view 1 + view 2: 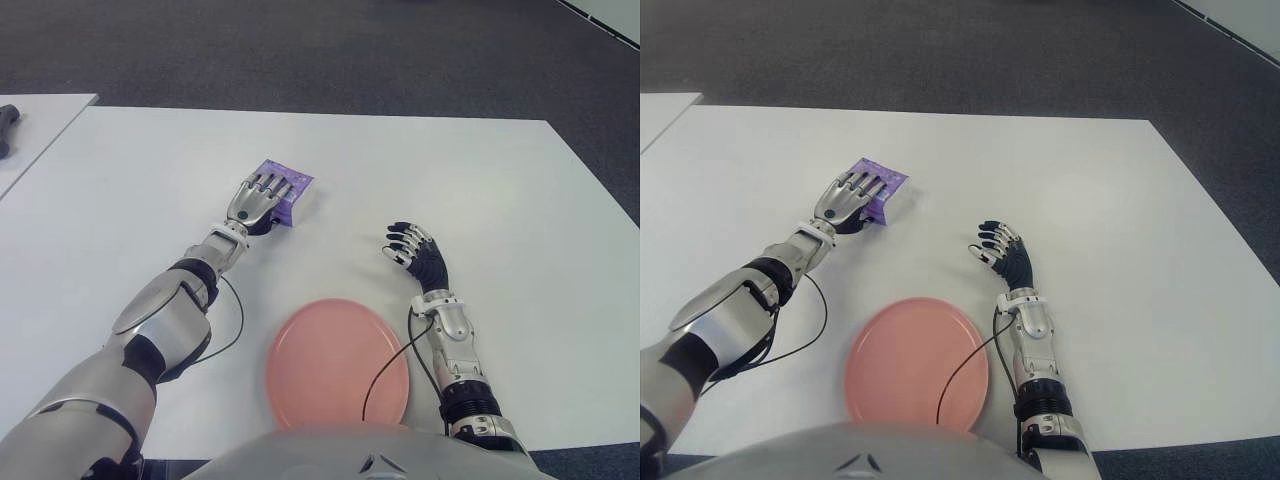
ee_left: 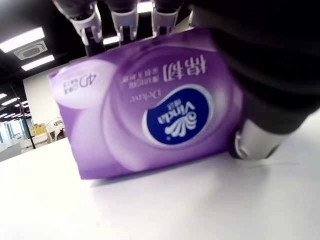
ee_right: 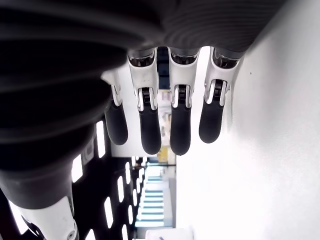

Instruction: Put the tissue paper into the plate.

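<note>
On tissue pack [image 1: 290, 186] — left hand [image 1: 255, 203]

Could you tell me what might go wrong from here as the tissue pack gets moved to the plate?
1. The left hand lies over the purple tissue pack with fingers across its top; a soft pack could slip out when lifted.
2. The pink plate sits close to the table near edge, so a careless drop may nudge it.

— What sort of place is this?
— An office or lab hall: white worktop [image 1: 480, 200] on dark grey carpet [image 1: 300, 50], with rows of ceiling light panels [image 2: 22, 40] in the wrist views.
</note>
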Controlling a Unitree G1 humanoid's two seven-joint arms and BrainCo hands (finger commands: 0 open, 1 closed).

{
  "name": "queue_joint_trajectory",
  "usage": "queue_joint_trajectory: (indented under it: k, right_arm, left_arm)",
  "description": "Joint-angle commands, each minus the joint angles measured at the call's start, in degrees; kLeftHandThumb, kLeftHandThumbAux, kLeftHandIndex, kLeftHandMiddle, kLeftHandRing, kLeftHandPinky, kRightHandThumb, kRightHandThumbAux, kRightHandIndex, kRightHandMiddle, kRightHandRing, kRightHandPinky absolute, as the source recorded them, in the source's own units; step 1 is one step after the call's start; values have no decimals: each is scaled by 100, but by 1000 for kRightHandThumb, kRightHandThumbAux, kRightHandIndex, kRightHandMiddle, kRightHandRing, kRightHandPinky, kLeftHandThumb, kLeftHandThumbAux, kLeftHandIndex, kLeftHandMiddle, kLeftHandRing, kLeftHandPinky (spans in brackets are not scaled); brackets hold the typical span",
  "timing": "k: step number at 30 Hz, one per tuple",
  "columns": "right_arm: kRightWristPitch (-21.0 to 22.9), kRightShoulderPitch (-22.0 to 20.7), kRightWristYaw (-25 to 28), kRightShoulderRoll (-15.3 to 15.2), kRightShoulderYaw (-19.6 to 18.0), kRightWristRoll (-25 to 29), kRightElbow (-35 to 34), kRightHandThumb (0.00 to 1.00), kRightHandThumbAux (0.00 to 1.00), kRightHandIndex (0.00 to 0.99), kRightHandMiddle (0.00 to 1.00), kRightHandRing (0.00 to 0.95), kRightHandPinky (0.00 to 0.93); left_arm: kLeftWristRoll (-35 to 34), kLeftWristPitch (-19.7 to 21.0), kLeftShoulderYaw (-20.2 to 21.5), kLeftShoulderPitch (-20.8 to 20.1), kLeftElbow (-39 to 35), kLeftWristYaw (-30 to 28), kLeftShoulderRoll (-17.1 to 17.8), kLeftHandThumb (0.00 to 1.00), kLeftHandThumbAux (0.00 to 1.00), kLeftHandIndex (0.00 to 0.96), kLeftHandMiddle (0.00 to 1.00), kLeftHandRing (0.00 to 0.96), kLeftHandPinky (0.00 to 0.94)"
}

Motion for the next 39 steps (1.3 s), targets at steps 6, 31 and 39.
queue_joint_trajectory:
  k: [6, 31, 39]
  right_arm:
    - [372, 319, -34, 25, 23, 5, 154, 399, 759, 278, 316, 305, 317]
    - [364, 260, -64, 53, 13, 15, 261, 381, 758, 273, 317, 308, 316]
    - [297, 237, -101, 69, 35, -12, 318, 397, 751, 279, 315, 306, 321]
  left_arm:
    - [65, -108, -6, 364, 91, -210, -140, 348, 677, 50, 127, 132, 169]
    - [-239, -331, 348, 361, 50, -25, -267, 364, 602, 78, 172, 175, 212]
    - [-278, -408, 365, 335, 26, 43, -310, 361, 587, 78, 170, 174, 214]
